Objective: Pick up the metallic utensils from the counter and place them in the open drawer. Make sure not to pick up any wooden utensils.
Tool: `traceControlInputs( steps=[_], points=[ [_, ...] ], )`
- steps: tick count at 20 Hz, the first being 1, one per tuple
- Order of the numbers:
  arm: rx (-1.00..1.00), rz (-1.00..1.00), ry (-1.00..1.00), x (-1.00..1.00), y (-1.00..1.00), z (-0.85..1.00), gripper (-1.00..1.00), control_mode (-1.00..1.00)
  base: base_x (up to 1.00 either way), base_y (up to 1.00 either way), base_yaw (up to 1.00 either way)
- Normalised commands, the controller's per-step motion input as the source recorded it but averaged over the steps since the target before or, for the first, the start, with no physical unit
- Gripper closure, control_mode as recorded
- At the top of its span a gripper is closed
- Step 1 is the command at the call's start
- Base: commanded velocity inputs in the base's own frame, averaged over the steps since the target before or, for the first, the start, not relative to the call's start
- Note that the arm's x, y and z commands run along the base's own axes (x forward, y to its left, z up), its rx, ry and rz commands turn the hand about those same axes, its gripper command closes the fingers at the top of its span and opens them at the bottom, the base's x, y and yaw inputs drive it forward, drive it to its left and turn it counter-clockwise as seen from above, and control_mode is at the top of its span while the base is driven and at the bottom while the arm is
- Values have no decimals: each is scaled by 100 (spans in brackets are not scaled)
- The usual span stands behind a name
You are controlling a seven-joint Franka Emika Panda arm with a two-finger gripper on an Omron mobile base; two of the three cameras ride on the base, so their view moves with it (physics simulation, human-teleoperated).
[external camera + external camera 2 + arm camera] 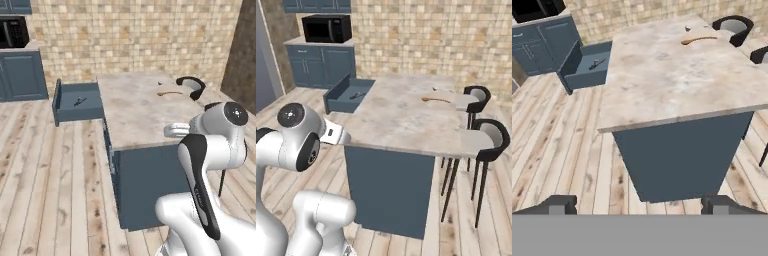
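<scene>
No text, label, brand or number can be read anywhere (the dark stripe on the robot's arm carries marks too blurred to make out).

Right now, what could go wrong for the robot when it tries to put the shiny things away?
1. The wooden spoon lies close to a small grey metal piece at the far end of the counter, so the open gripper might grab the wrong one.
2. Those utensils lie far from the gripper, near the stools; a long reach may bump them.
3. The open drawer already holds a utensil; the next drop may land on it.
</scene>
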Motion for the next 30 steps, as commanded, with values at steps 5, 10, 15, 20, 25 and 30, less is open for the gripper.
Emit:
traceControlInputs(
  steps=[5,10,15,20,25,30],
  points=[
    [0,0,0,0,0,0,-100,100,-10,-100,41],
    [0,0,0,0,0,0,-100,100,-15,-100,48],
    [0,0,0,0,0,0,-100,100,-19,-100,50],
    [0,0,0,0,0,0,-100,100,-20,-100,39],
    [0,0,0,0,0,0,-100,100,-17,-100,37],
    [0,0,0,0,0,0,-100,100,-19,-100,36]
  ],
)
